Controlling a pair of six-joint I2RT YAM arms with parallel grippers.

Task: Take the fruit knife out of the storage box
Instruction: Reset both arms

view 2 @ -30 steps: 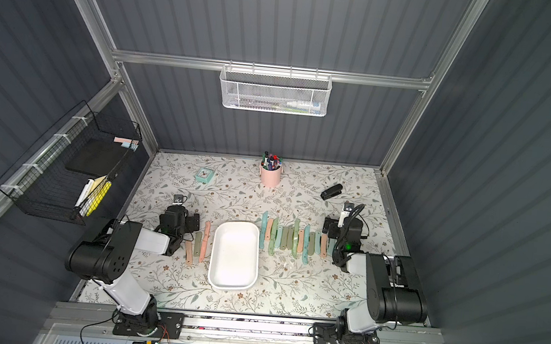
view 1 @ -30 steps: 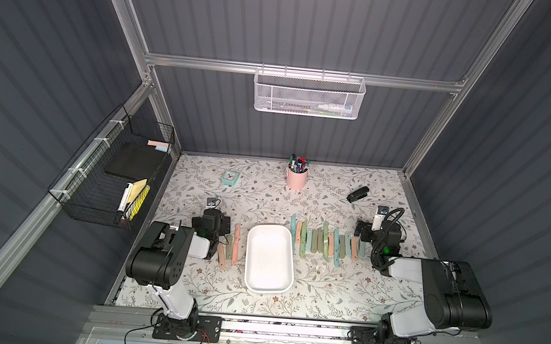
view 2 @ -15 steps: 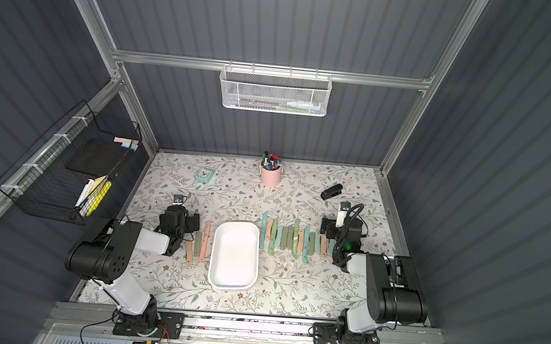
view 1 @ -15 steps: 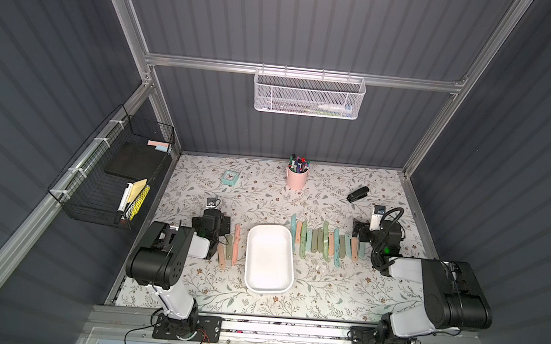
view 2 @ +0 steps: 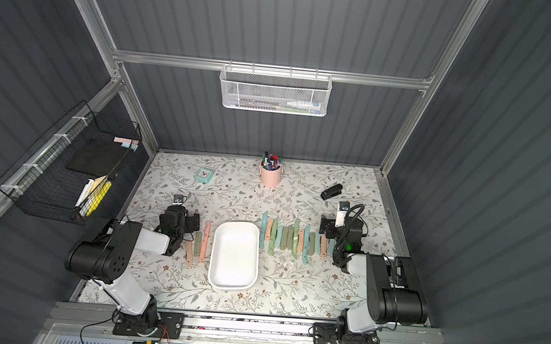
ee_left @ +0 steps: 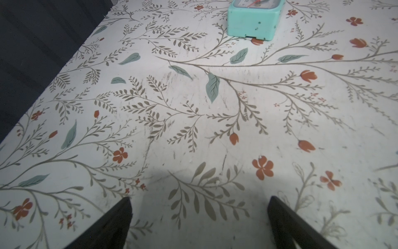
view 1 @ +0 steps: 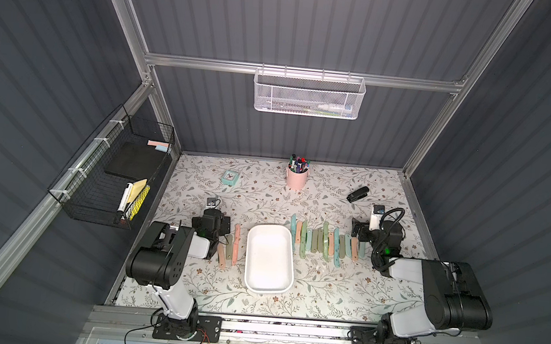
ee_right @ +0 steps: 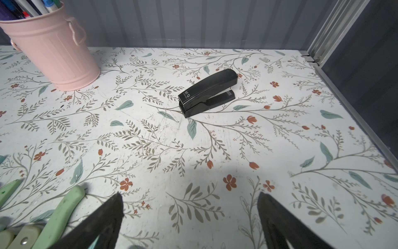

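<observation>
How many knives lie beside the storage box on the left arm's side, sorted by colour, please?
Pink knives: 2
Olive-green knife: 1
Total: 3
</observation>
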